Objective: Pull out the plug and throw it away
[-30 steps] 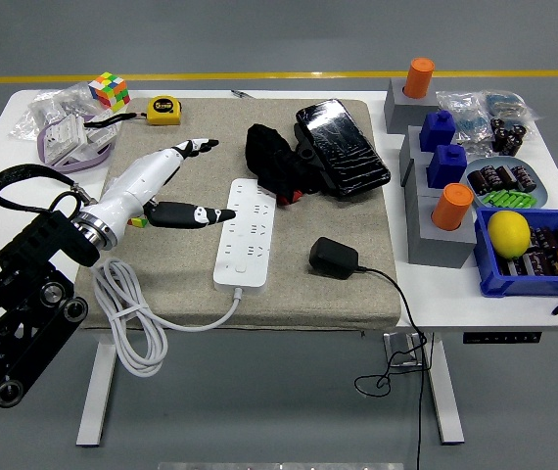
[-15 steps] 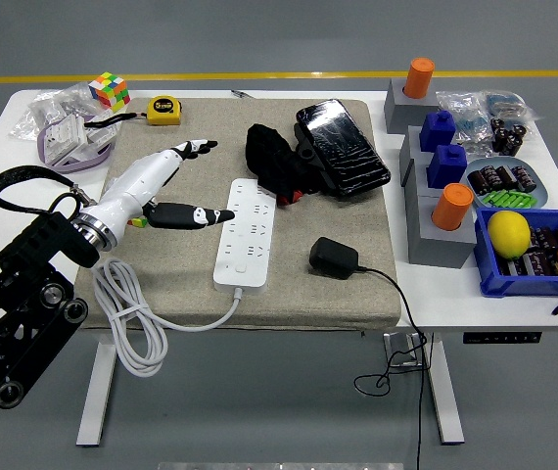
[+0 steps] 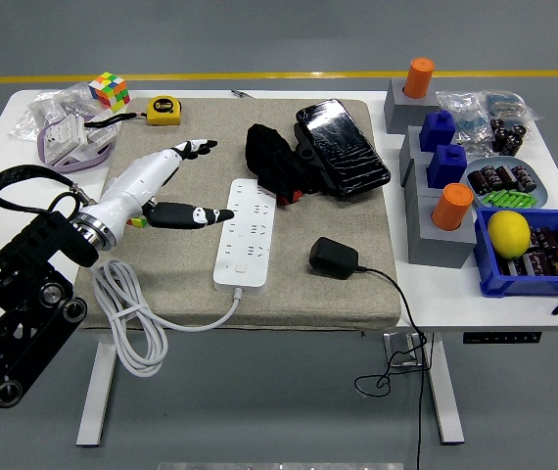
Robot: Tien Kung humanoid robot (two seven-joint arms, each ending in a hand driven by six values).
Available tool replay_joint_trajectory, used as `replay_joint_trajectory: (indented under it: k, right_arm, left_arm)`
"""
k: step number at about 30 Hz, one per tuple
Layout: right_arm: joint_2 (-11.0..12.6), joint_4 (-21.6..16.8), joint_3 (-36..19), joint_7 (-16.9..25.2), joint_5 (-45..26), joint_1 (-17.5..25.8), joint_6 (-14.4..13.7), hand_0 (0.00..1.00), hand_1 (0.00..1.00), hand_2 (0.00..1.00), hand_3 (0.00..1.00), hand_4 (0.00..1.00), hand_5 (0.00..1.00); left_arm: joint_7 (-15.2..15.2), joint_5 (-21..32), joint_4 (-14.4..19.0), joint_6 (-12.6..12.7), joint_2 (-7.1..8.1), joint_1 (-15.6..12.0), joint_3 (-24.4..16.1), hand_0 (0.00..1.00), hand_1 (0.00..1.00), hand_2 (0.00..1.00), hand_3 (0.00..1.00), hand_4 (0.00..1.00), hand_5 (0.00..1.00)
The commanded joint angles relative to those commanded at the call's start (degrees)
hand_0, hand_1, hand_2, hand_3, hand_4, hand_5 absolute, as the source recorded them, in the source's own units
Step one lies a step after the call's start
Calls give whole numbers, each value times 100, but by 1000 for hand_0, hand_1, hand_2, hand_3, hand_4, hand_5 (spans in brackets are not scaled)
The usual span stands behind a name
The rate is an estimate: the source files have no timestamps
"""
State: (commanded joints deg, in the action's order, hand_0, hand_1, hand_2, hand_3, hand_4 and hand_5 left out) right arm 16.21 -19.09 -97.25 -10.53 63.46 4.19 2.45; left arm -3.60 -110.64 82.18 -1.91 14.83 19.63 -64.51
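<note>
A white power strip [image 3: 245, 231] lies on the grey mat [image 3: 289, 284], with no plug in its sockets. Its white cord [image 3: 132, 318] coils off the mat's front left. A black plug adapter [image 3: 333, 258] rests on the mat to the strip's right, and its black cable [image 3: 401, 313] hangs over the table's front edge. My left hand [image 3: 176, 186] hovers just left of the strip, fingers spread and holding nothing; the thumb tip reaches the strip's left edge. The right arm is out of sight.
A black cloth bundle [image 3: 274, 162] and a black wrapped slab [image 3: 343, 147] lie at the mat's back. A Rubik's cube [image 3: 109, 91], a yellow tape measure [image 3: 164, 109] and plastic bags [image 3: 59, 122] sit at back left. Grey stands with blue and orange blocks [image 3: 441, 186] and a blue bin holding a lemon [image 3: 509, 233] fill the right side.
</note>
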Motion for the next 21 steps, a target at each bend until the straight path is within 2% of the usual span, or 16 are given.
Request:
replay_joint_trajectory:
  k: [21]
  right_arm:
    - [10,9,12,-4,-13,3,-41,571,660,665,577,995,475]
  left_arm:
    - [-24,106,6,-23,-23,68,39,861,869,900,914,998,499]
